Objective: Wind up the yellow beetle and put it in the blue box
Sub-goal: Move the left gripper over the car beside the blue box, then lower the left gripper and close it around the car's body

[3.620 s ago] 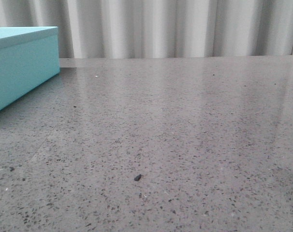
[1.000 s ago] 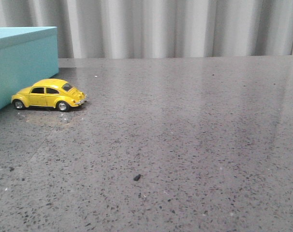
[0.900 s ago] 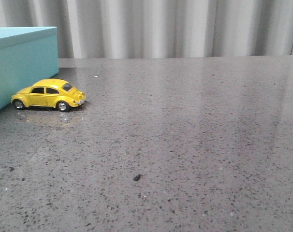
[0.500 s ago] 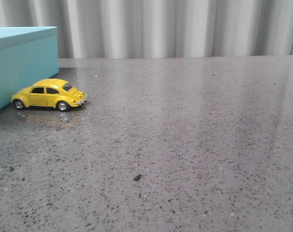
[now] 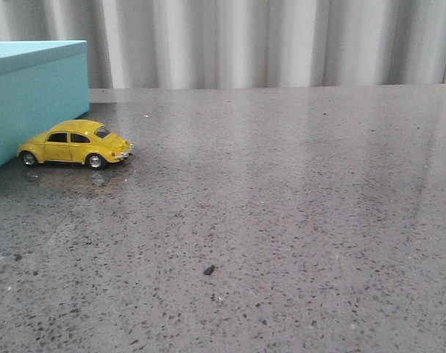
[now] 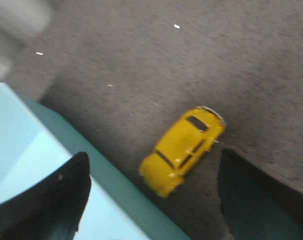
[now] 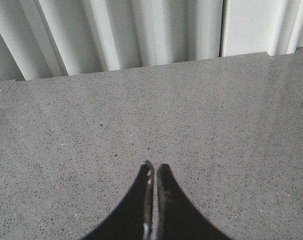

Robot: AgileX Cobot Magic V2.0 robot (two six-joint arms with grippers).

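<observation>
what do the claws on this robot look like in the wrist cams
Both are black. The right claw has two smooth curved fingers tapering to thin tips. The left claw shows two broad, dark, rounded fingers, blurred. No cables or markings are visible.

At the left of the front view, the beetle (image 5: pixel 74 144) sits on the table (image 5: pixel 282 220) just beside the box (image 5: pixel 28 95).

- I see the yellow beetle (image 5: pixel 74 145) parked just beside the blue box (image 5: pixel 32 95), whose wall blocks its nose side.
- Open counter (image 5: pixel 282 206) surrounds its other sides; my left tool (image 6: pixel 151 195), spread wide, hangs above it.
</observation>
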